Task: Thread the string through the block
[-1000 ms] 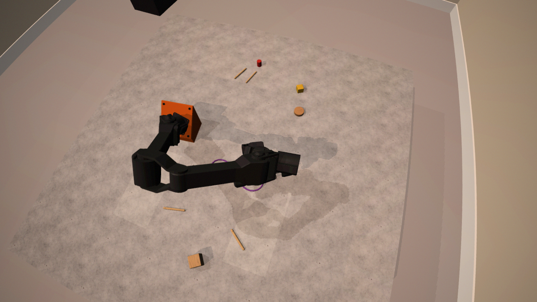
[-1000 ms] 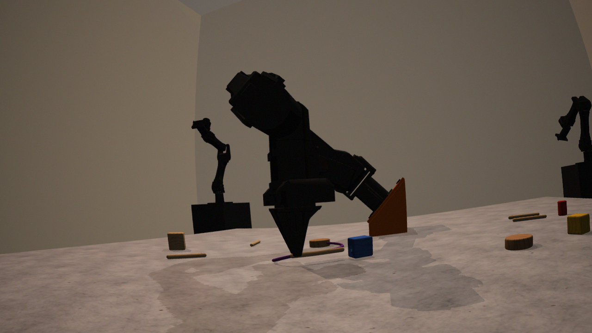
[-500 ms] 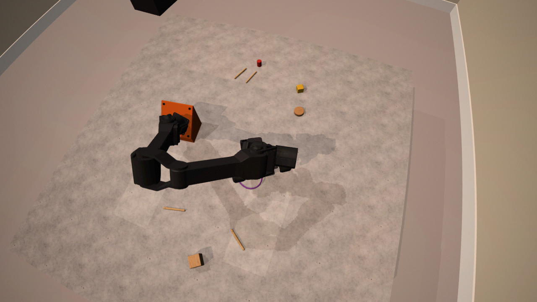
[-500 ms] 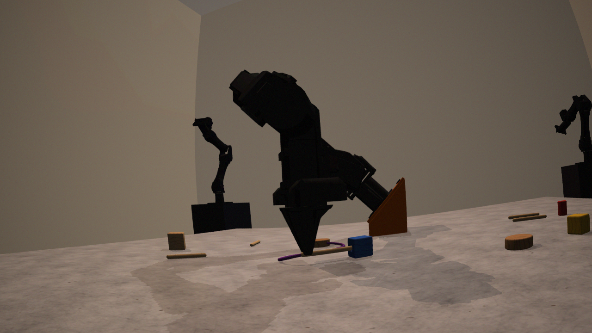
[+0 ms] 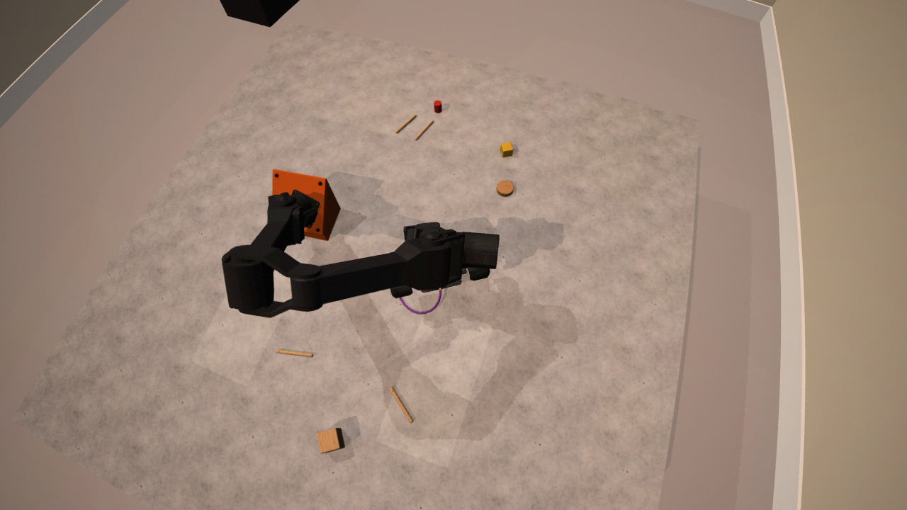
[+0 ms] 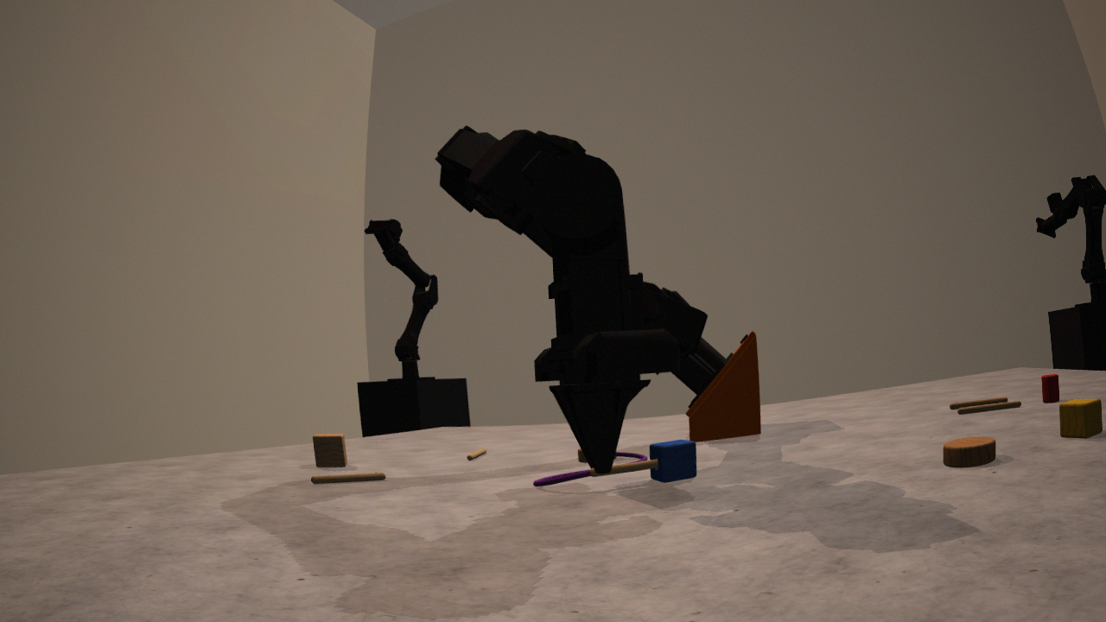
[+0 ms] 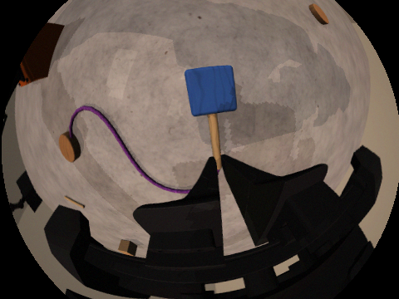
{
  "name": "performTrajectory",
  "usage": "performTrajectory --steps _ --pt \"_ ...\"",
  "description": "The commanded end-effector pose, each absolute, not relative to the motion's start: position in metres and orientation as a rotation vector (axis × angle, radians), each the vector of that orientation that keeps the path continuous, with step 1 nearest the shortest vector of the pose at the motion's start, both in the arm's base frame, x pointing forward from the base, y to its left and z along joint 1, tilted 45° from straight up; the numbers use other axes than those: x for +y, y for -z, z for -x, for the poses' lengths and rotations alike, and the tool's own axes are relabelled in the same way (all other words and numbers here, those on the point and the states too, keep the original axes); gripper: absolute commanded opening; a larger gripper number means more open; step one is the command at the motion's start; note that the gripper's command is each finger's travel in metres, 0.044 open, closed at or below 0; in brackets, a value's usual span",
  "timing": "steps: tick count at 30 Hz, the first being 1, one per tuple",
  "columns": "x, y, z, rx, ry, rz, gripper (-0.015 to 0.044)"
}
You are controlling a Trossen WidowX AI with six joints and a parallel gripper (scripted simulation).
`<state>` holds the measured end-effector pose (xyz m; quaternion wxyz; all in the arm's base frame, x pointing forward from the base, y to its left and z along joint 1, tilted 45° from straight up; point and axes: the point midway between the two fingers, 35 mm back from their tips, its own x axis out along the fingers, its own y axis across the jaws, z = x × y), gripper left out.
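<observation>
My gripper (image 6: 603, 469) (image 7: 218, 159) is shut on the rear end of the wooden stick (image 6: 635, 466) (image 7: 214, 134), low over the table. The stick's front part is inside the near side of the blue block (image 6: 673, 460) (image 7: 210, 90); no tip shows beyond the far side. The block rests on the table. The purple string (image 5: 420, 312) (image 6: 556, 479) (image 7: 125, 149) curves from the held end to the round wooden button (image 7: 67, 147), which is mostly behind the fingers in the exterior view. In the top view the arm hides the block, button and fingertips.
Loose sticks (image 5: 294, 352) (image 5: 401, 404) (image 6: 347, 477) and a wooden cube (image 5: 329, 440) (image 6: 329, 450) (image 7: 127, 247) lie on one side. Another wooden disc (image 5: 504, 188) (image 6: 969, 451), a yellow cube (image 5: 506, 149) (image 6: 1080, 418), a red cylinder (image 5: 437, 107) (image 6: 1049, 388) and two sticks lie on the other.
</observation>
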<state>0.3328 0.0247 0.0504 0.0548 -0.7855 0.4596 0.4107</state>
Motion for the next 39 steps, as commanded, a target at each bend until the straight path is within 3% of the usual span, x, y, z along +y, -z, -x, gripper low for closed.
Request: performTrajectory --steps 1,23,28,39 --pt "0.028 -0.046 -0.329 1.395 -1.244 2.386 0.0000" --pt "0.042 -0.028 -0.312 1.395 -1.246 2.386 0.0000" --pt "0.040 -0.031 -0.315 1.397 -1.245 2.389 0.0121" --pt "0.093 -0.087 -0.296 1.396 -1.250 2.384 0.0121"
